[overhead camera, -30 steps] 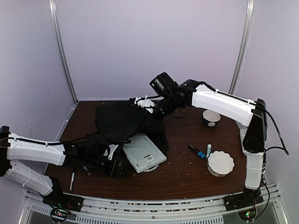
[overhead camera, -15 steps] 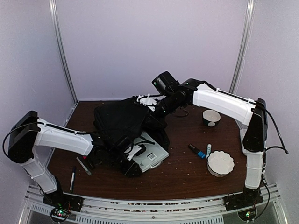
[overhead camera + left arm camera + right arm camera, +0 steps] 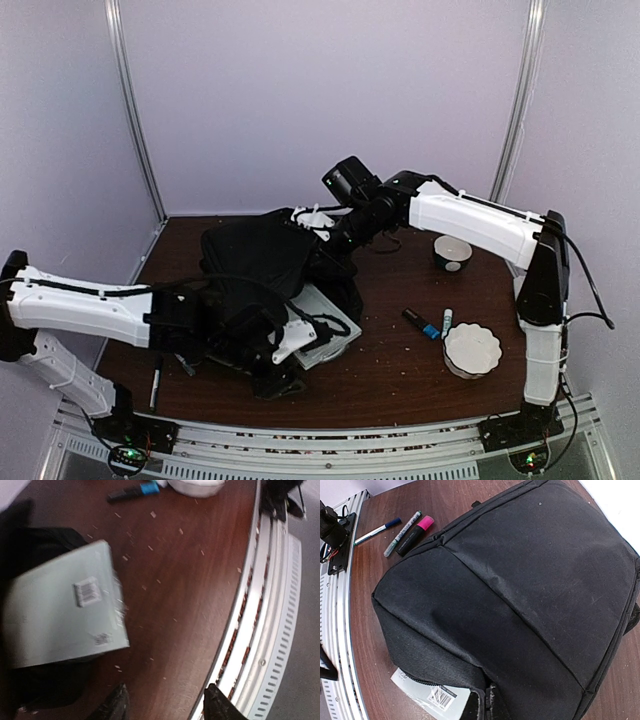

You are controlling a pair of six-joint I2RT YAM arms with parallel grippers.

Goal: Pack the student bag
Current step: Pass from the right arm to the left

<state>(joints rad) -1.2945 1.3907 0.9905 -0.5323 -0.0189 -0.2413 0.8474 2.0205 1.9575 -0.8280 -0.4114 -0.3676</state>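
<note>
Black student bag (image 3: 255, 260) on the counter (image 3: 400, 360) — right claw (image 3: 318, 225) pinched shut on its upper edge; left claw (image 3: 168, 706) gapes empty near a pale green book (image 3: 60, 610).

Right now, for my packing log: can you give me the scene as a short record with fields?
student bag: black, open edge held up, far end at the right claw
book: pale grey, barcode up, one end under the bag's zipper edge
left claw: open, empty, close to the book
right claw: shut at the bag's far edge; holding the fabric up
outside the bag: pink highlighter, blue-capped pen, blue marker
dishes: white dish, dark bowl
</note>
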